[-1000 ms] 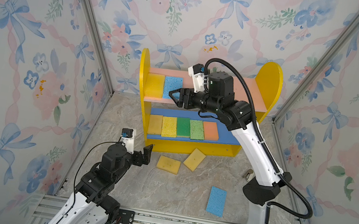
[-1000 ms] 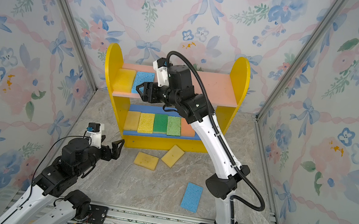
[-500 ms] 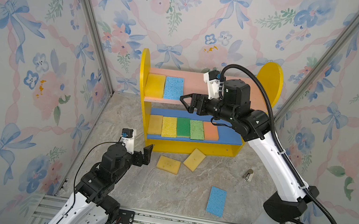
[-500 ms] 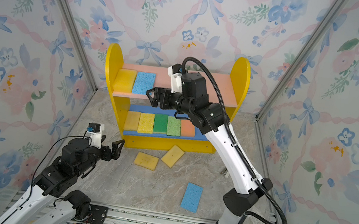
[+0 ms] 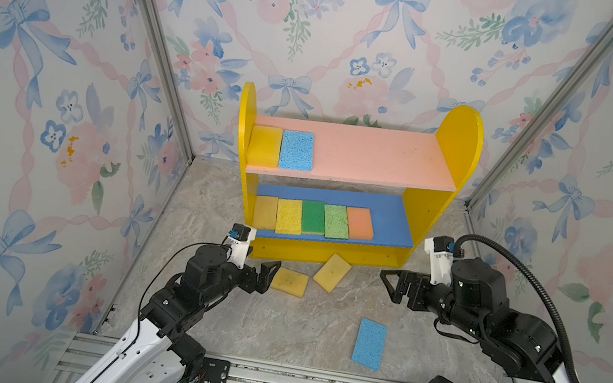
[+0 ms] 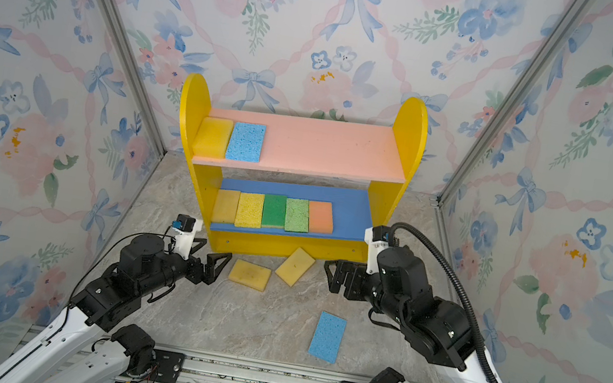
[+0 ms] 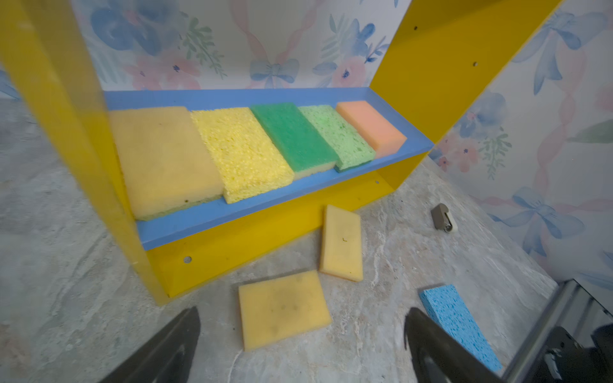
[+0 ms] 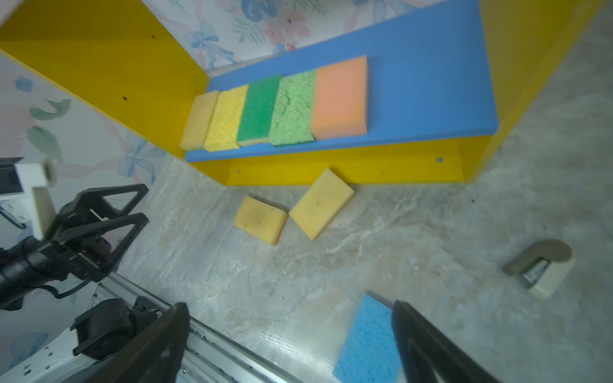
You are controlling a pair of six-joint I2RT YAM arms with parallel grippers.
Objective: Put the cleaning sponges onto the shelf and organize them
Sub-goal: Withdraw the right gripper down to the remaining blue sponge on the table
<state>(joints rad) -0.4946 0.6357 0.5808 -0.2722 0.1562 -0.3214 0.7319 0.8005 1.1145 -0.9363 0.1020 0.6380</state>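
Note:
The shelf (image 5: 458, 142) stands at the back. Its pink upper board holds a yellow sponge (image 5: 264, 146) and a light blue sponge (image 5: 297, 150). Five sponges lie in a row on the blue lower board (image 5: 392, 219), ending with an orange one (image 5: 359, 223). On the floor lie two yellow sponges (image 5: 289, 282) (image 5: 332, 272) and a light blue sponge (image 5: 369, 343). My left gripper (image 5: 264, 272) (image 7: 302, 311) is open, well above the floor near the nearer yellow floor sponge (image 7: 283, 308). My right gripper (image 5: 388, 284) (image 8: 289, 304) is open and empty, right of the floor sponges.
A small grey and beige object (image 7: 442, 217) (image 8: 540, 265) lies on the floor near the shelf's right foot. Flowered walls close in on three sides. A metal rail (image 5: 286, 379) runs along the front edge.
My right arm has drawn back from the upper board and come down part of the way at the right, still well above the floor, jaws opening wide; the light blue sponge stays on the board. The left arm has moved a little.

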